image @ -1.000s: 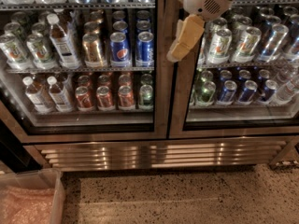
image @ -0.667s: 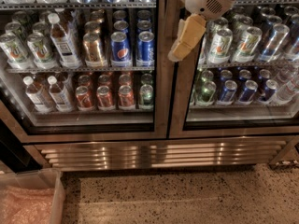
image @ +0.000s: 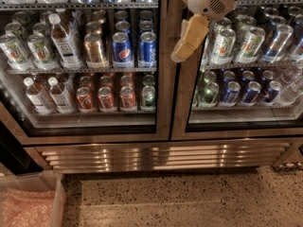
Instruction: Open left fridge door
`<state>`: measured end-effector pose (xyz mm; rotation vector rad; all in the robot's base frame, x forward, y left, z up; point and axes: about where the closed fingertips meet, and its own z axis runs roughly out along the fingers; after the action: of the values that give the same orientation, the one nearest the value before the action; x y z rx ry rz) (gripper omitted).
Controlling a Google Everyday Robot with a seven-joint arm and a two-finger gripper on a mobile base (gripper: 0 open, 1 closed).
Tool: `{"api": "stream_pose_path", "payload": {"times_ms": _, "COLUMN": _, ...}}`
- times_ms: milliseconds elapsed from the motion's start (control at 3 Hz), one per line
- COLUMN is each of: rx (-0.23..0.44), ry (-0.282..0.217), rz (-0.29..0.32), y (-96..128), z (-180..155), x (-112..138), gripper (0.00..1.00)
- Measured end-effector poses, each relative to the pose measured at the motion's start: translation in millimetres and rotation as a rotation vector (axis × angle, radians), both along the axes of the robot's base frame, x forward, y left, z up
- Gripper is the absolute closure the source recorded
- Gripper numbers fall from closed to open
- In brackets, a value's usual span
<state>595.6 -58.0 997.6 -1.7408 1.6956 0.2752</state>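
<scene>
The left fridge door (image: 94, 135) is a glass pane in a steel frame with a black inner rim, and it stands closed. Behind its glass are shelves of bottles and cans. The twin right door (image: 236, 129) shows green-and-silver cans and is also closed. My gripper (image: 189, 38) hangs from the white arm (image: 208, 1) at the top. It is in front of the upright steel strip where the two doors meet, just right of the left door's right edge. Whether it touches the frame cannot be told.
A steel vent grille (image: 161, 157) runs below both doors. A clear plastic bin (image: 28, 203) with pink contents sits on the floor at the bottom left. Speckled floor (image: 189, 200) lies in front of the fridge.
</scene>
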Motion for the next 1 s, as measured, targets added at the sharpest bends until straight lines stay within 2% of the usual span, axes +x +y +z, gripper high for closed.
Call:
{"api": "stream_pose_path", "payload": {"times_ms": 667, "rx": 0.007, "ry": -0.001, "rz": 0.015, "y": -0.1, "z": 0.2, "x": -0.5, "gripper": 0.0}}
{"api": "stream_pose_path", "payload": {"times_ms": 1000, "rx": 0.053, "ry": -0.034, "rz": -0.002, "y": -4.4, "z": 6.2, "x": -7.6, "gripper": 0.0}}
